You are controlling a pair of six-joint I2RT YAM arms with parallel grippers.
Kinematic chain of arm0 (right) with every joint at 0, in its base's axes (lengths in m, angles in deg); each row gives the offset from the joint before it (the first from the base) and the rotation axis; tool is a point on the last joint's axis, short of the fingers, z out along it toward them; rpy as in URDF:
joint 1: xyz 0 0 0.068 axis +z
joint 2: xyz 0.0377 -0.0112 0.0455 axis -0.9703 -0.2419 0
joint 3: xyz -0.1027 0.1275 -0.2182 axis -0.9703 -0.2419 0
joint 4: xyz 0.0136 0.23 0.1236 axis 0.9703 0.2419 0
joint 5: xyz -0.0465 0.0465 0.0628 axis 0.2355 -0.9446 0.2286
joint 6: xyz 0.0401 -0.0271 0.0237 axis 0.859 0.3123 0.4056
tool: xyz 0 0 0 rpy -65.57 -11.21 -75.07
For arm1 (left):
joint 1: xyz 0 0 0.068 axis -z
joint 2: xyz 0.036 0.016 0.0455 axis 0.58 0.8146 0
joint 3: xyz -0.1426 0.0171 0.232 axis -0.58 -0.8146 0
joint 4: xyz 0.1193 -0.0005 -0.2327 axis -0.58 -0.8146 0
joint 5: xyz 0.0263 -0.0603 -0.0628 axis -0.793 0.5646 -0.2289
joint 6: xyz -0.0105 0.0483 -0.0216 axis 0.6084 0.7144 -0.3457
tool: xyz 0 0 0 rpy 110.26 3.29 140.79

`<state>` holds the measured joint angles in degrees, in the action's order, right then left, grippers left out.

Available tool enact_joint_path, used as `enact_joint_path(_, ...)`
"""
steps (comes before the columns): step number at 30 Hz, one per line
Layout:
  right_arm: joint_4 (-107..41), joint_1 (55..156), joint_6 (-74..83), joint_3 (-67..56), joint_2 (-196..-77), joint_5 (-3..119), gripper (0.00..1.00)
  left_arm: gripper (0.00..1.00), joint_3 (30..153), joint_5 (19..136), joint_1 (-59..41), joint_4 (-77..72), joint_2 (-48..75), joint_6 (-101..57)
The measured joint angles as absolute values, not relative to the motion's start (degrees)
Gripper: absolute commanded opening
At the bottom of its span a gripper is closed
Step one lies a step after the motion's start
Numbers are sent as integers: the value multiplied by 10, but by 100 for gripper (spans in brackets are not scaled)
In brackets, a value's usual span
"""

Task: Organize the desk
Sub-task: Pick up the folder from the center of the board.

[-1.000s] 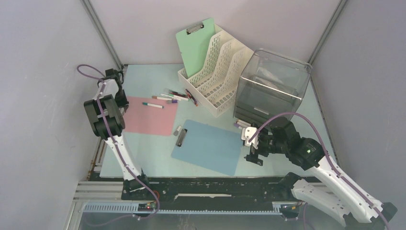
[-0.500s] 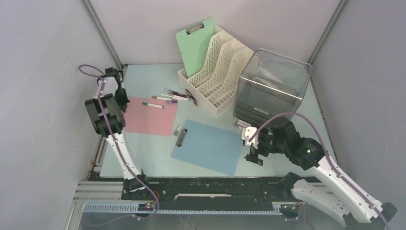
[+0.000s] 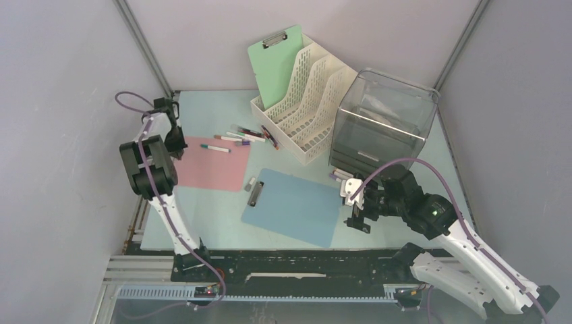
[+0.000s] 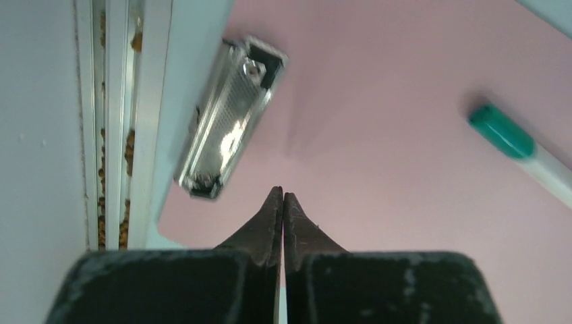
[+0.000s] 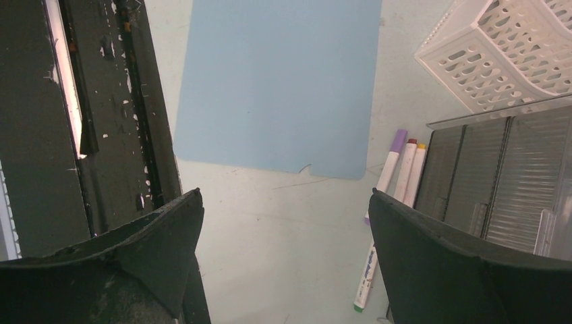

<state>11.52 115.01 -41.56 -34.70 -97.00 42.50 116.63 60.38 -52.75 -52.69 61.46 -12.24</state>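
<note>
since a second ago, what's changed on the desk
The left gripper edged slightly right over the pink clipboard and now stands shut near its clip, with nothing visible between its fingers. The right gripper stayed open in place. The blue clipboard and markers did not move.

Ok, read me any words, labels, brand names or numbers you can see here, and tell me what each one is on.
No text here can be read.
White marker: blue print along the barrel, too small and blurred to read.
Blue clipboard, pink clipboard, green clipboard, white file rack, smoky drawer unit: no lettering shows.
</note>
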Motion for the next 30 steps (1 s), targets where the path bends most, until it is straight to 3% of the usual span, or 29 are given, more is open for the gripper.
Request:
enact_joint_path(9,103,1195,-402,-347,-1008,411,100,1,972,621,-517,-370,337,-141)
enact_joint_path(13,101,1239,-376,-311,-1084,400,100,10,914,619,-517,-284,225,-149)
enact_joint_path(15,95,1257,-360,-268,-1139,394,100,20,894,616,-519,-251,186,-159)
enact_joint_path(25,35,1274,-270,38,-1444,353,100,55,854,644,-596,-207,168,-242)
enact_joint_path(30,36,1266,-201,216,-1596,285,100,52,854,656,-598,-206,179,-258)
